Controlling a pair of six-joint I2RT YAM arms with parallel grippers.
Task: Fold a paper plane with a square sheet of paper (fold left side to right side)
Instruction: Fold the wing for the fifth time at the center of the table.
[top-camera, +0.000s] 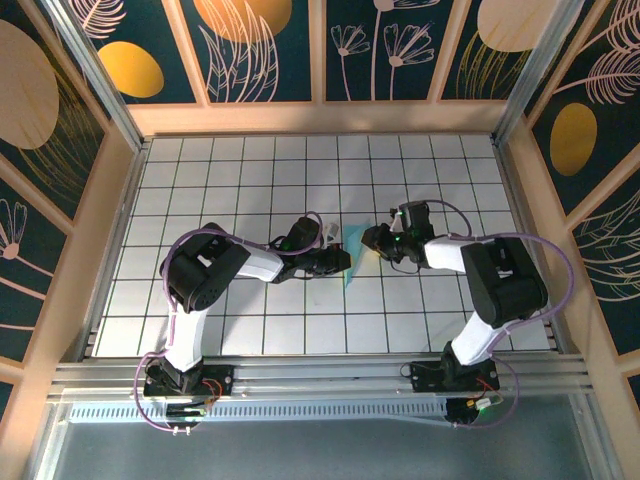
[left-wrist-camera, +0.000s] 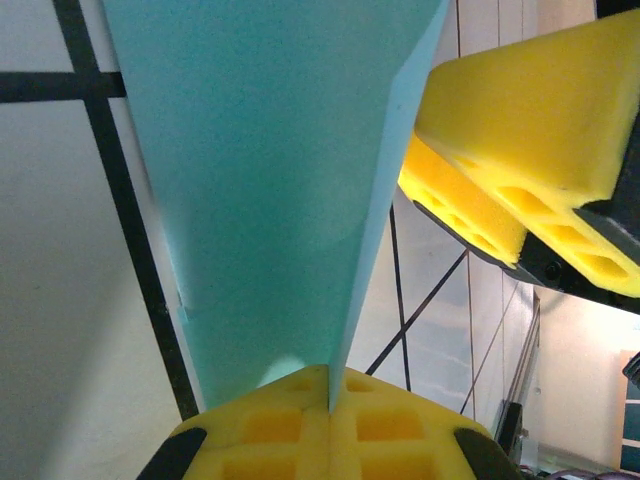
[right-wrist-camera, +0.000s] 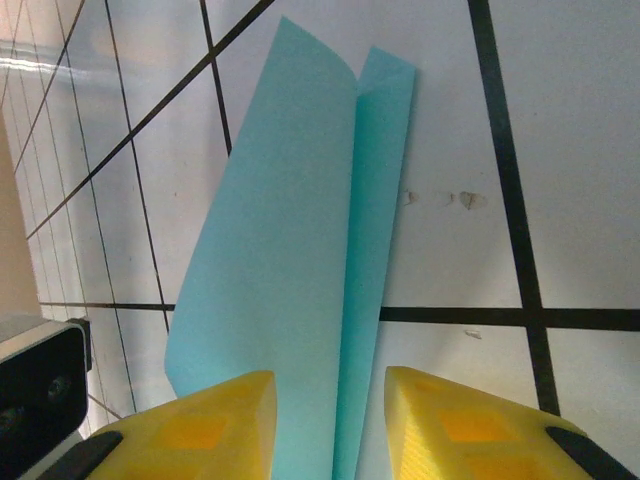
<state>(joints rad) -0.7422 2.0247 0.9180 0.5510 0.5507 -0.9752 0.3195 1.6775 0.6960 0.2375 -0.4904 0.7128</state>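
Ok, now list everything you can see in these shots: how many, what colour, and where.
folded paper: one, light blue, middle of the table, between the two grippers
table: one, white with a black grid, under everything
wall panels: several, dark blue with orange discs and pale plant drawings, on three sides of the table
rail: one, silver metal, near edge, carrying both arm bases
cables: several, purple, looping along the arms
left gripper: one, yellow pads, shut on one end of the folded paper
right gripper: one, yellow pads, open, a finger on each side of the folded paper
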